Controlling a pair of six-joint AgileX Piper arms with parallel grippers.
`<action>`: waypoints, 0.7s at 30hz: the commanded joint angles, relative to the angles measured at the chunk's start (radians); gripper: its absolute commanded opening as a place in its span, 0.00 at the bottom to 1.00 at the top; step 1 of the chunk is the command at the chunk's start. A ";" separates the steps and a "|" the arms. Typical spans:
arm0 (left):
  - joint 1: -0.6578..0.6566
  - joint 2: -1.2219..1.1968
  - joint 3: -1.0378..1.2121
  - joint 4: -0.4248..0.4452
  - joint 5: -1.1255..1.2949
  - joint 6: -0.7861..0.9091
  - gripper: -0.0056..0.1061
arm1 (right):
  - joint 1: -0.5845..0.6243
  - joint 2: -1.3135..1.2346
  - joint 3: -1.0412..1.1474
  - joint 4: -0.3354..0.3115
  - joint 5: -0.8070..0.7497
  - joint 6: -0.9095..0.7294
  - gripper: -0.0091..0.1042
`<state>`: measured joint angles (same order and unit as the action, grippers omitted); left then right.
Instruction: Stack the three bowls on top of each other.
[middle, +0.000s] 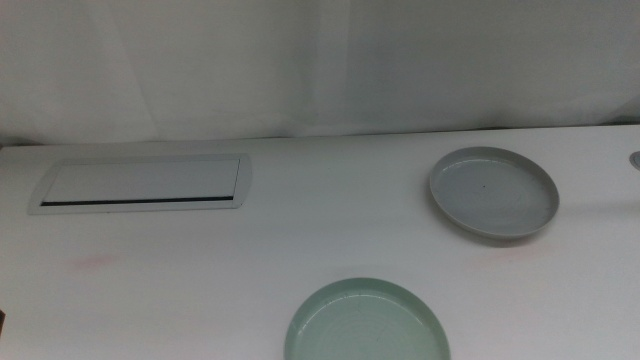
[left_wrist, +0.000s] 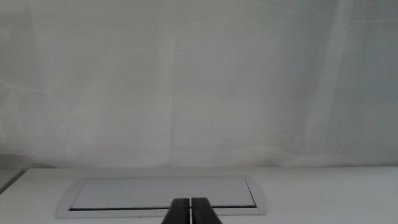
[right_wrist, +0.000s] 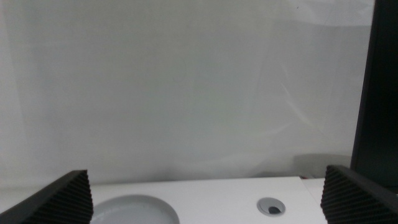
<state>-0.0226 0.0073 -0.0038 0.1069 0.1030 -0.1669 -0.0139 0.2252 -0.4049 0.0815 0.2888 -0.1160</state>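
A light grey bowl (middle: 494, 193) sits on the white table at the right, toward the back. A mint green bowl (middle: 366, 325) sits at the front centre, cut off by the picture's bottom edge. The white bowl is out of view. Neither arm shows in the middle view. My left gripper (left_wrist: 191, 211) is shut and empty, and faces the flat white panel (left_wrist: 165, 194). My right gripper (right_wrist: 208, 190) is open wide and empty. The grey bowl's rim (right_wrist: 134, 211) shows between its jaws, further off.
The flat white rectangular panel (middle: 140, 183) lies in the table at the back left. A small round hole (right_wrist: 272, 206) is in the table near the grey bowl, and also shows at the middle view's right edge (middle: 635, 158). A white curtain hangs behind the table.
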 joint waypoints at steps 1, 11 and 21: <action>0.002 -0.041 0.010 -0.010 -0.015 -0.010 0.04 | -0.004 0.107 -0.123 -0.038 0.099 -0.022 0.99; 0.002 -0.041 0.010 -0.010 -0.015 -0.010 0.04 | -0.004 0.605 -0.534 -0.040 0.339 0.011 0.99; 0.002 -0.041 0.010 -0.010 -0.015 -0.006 0.04 | -0.004 1.128 -0.837 -0.007 0.504 0.011 0.99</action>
<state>-0.0226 0.0073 -0.0038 0.1069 0.1030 -0.1669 -0.0139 1.2937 -1.2129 0.0729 0.7715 -0.1003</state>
